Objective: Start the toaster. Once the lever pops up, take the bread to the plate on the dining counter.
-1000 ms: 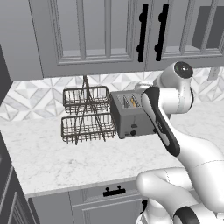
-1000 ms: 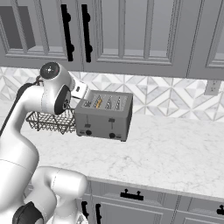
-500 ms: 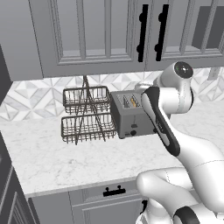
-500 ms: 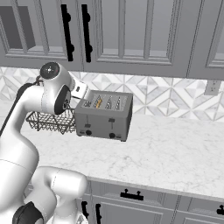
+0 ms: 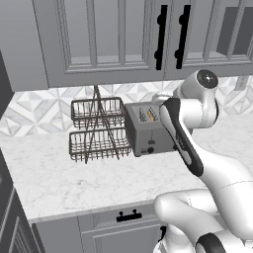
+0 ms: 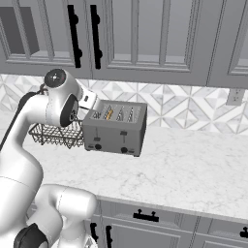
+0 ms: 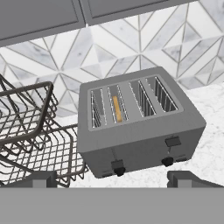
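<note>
The toaster (image 7: pixel 140 127) is parked on the counter (image 6: pixel 193 169) right beside a wire rack (image 5: pixel 96 131), with the bread (image 7: pixel 117 108) tucked down in a slot. The tool (image 7: pixel 111 178) is held wide apart above it, nothing gripped. The slice is probably light and crumbly, so a gentle pinch on its top edge is called for.

Toaster (image 7: pixel 140 127): grey metal, dark knobs and levers. Bread (image 7: pixel 117 108): tan edge in slot. Wire rack (image 5: pixel 96 129): dark. Counter (image 6: pixel 193 169): white marble, grey veins. Backsplash (image 7: pixel 131 48): grey-white geometric tiles.
</note>
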